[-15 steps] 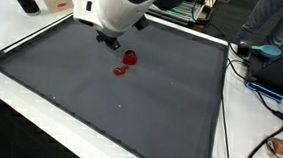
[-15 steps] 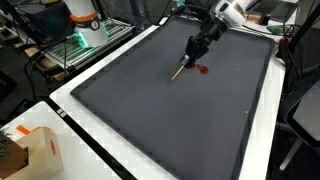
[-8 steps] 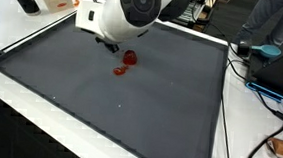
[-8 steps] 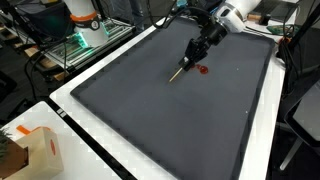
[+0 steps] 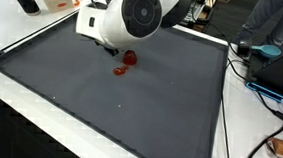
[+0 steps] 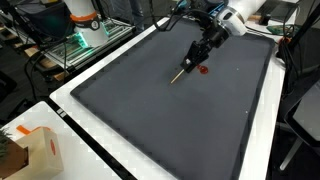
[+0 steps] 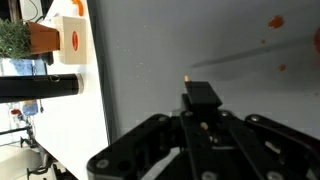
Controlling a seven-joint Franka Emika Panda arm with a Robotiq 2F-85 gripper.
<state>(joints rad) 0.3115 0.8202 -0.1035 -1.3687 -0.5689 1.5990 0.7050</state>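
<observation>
- Off the left corner of the dark grey rectangular mat (image 6: 140, 125), an exterior view shows a light wooden box (image 6: 36, 152) on the white table. No lettering on it can be read.
- In the wrist view, a light wooden box with a round red mark (image 7: 70, 36) stands beyond the mat's edge. The mark carries no legible writing.
- The thin pale wooden stick (image 6: 180, 72) is over the far half of the mat. Its long axis slopes down from the gripper, with the free tip lowest and furthest left in that view.
- I cannot tell whether the tip touches the mat or sits just above it.
- The black two-finger gripper (image 6: 196, 56) is right of the stick's tip, above the mat. Its fingers are drawn together and clamped on the stick's upper end.
- The wrist view looks along the stick, so only its small yellowish end shows between the fingers.
- A raised red blob (image 5: 130, 57) lies on the mat just beside the gripper, on the side away from the stick's tip and apart from it.
- A flat red smear (image 5: 120, 71) lies near the blob, towards the mat's middle.
- This is a single arm, so there is no nearer hand to compare.
</observation>
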